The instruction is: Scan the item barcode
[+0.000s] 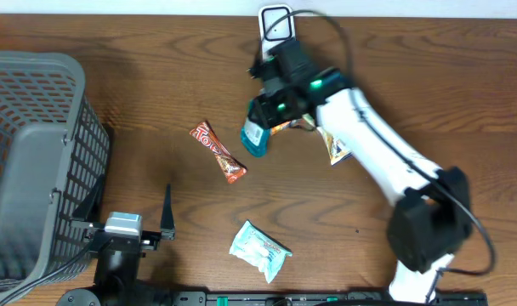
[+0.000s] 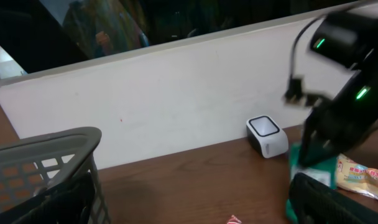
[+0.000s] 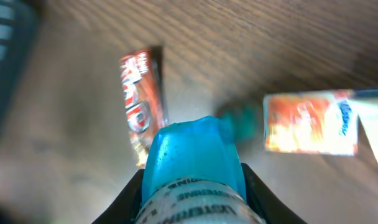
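Well, the right gripper point(image 1: 260, 127) is clenched on a small teal bottle point(image 1: 254, 138). The right wrist view shows a dark finger point(image 3: 134, 198) pressed against each side of the bottle's white label, with the teal cap end pointing away toward the wood. The bottle is held in the air over the table point(image 1: 411, 51), a little in front of the white scanner point(image 1: 275, 24) that stands against the back wall. From the left wrist view the scanner's window faces up and the bottle is just to its right.

A red candy bar point(image 1: 218, 151) lies flat just left of the bottle. An orange and yellow snack packet point(image 1: 335, 146) lies on its other side, partly under the white arm. A pale green and white pouch point(image 1: 258, 249) rests well apart from them, nearer the front edge.

The left gripper point(image 1: 129, 208) is released, its fingers spread wide and holding nothing, beside the grey mesh basket point(image 1: 29, 161) at the left end.
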{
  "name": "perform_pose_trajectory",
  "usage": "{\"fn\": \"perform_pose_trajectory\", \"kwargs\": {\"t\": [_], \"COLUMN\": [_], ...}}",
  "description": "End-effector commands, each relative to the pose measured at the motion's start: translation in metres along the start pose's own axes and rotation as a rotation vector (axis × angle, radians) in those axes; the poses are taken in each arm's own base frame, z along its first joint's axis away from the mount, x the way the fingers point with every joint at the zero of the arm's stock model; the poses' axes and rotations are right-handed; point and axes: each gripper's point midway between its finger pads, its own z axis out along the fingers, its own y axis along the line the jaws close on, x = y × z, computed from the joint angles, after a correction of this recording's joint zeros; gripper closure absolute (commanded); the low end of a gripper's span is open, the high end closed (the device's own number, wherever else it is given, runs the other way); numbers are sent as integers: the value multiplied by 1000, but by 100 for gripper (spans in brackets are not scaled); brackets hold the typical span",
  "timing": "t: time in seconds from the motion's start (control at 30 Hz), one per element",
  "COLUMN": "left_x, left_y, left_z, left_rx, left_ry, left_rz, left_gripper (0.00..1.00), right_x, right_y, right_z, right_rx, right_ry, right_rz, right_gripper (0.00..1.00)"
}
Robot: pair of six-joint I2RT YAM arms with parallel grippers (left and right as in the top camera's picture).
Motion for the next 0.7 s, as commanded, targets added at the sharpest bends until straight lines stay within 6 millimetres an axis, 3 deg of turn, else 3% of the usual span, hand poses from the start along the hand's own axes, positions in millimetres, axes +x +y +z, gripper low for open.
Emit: {"fn": "perform_pose_trajectory", "kwargs": {"t": [0.0, 0.2, 0.33, 0.4, 0.5, 0.67], "left_x": [-3, -3, -3, -3, -3, -3], "left_y": [2, 2, 2, 2, 2, 2], "left_z": [-1, -1, -1, -1, -1, -1], "left_rx": [-10, -11, -11, -11, -11, -11], "left_ry": [-11, -10, -10, -10, -10, -10], "left_rz": [11, 11, 11, 11, 11, 11], "left_gripper": [0, 0, 0, 0, 0, 0], "right_x": [-10, 6, 12, 16, 27, 66], "right_y": [20, -22, -26, -19, 12, 64], "right_z": [-56, -64, -64, -64, -70, -107], "right_rx": [-184, -57, -16, -51, -248, -654], "right_ry": [-63, -5, 16, 30, 65, 68], "right_rz": [-28, 62, 65, 51, -50, -387], "right_gripper": [99, 99, 99, 99, 99, 99]}}
